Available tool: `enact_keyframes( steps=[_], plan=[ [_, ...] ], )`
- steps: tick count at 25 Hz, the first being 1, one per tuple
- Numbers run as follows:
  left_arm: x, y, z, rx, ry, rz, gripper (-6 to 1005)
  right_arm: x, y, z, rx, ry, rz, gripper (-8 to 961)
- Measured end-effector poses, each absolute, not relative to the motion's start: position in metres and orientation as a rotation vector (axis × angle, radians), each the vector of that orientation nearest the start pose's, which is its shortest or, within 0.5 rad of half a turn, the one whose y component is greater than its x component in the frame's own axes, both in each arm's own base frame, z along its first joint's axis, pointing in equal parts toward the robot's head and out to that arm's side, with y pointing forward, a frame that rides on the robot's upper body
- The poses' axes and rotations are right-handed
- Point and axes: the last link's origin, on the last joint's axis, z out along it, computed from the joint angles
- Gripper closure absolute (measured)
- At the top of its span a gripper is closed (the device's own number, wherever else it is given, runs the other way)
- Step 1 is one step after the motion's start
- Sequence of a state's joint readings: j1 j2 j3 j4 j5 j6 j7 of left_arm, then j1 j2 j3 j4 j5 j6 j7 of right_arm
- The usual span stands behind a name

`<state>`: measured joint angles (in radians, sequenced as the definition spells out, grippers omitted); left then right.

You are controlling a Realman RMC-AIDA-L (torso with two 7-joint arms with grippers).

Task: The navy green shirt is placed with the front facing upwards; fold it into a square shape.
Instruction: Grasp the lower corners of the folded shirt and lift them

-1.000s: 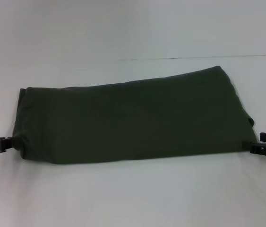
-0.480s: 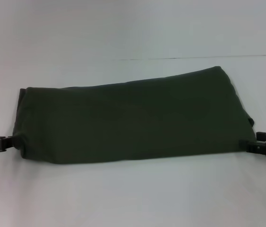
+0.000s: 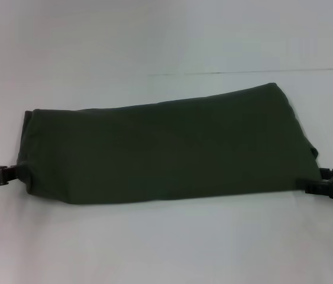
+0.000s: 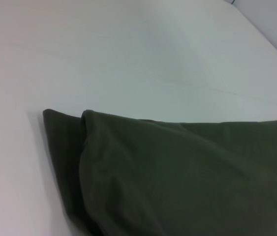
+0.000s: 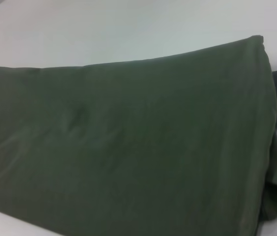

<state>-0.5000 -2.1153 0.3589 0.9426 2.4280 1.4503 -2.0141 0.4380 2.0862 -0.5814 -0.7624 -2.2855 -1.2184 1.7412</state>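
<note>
The navy green shirt (image 3: 166,151) lies on the white table as a long folded band, running left to right, with its right end farther back. Only plain green cloth shows; lettering and neck label are hidden. My left gripper (image 3: 13,173) is at table level against the band's near-left corner. My right gripper (image 3: 309,186) is at table level against the near-right corner. The left wrist view shows the band's left end with two layered folds (image 4: 187,177). The right wrist view shows the broad green surface (image 5: 128,137) and a loose fold at the right end.
The white table (image 3: 166,248) surrounds the shirt on all sides. A thin seam line (image 3: 243,72) crosses the table behind the shirt. No other objects show.
My right gripper moved inward to the shirt's near-right corner. My left gripper rose slightly at the near-left corner. The shirt has kept its shape.
</note>
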Motion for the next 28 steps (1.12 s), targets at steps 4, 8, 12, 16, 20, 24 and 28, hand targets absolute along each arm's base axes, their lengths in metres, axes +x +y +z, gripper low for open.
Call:
enact_keyframes(
  steps=[4, 8, 12, 16, 20, 24, 28],
  plan=[
    [-0.3319, 0.3303, 0.0618, -2.164, -1.417, -0.415, 966, 0.3519, 0.3304, 0.0266, -2.276, 1.163, 0.266, 159],
    [-0.3313, 0.3309, 0.0615, -2.166, -1.417, -0.417, 966, 0.3498, 0.3316, 0.0262, -2.285, 1.159, 0.270, 179],
    [-0.3304, 0.3318, 0.0615, -2.168, -1.414, -0.418, 965, 0.3476, 0.3326, 0.0246, -2.302, 1.151, 0.261, 287],
    [-0.3295, 0.3328, 0.0613, -2.169, -1.411, -0.419, 965, 0.3471, 0.3341, 0.0234, -2.300, 1.154, 0.249, 434],
    [-0.3291, 0.3332, 0.0611, -2.171, -1.410, -0.418, 965, 0.3469, 0.3343, 0.0228, -2.302, 1.151, 0.244, 607],
    [-0.3290, 0.3333, 0.0612, -2.171, -1.410, -0.418, 965, 0.3473, 0.3347, 0.0230, -2.299, 1.151, 0.242, 724],
    [-0.3291, 0.3332, 0.0610, -2.171, -1.410, -0.418, 965, 0.3482, 0.3340, 0.0234, -2.293, 1.153, 0.243, 842]
  ],
)
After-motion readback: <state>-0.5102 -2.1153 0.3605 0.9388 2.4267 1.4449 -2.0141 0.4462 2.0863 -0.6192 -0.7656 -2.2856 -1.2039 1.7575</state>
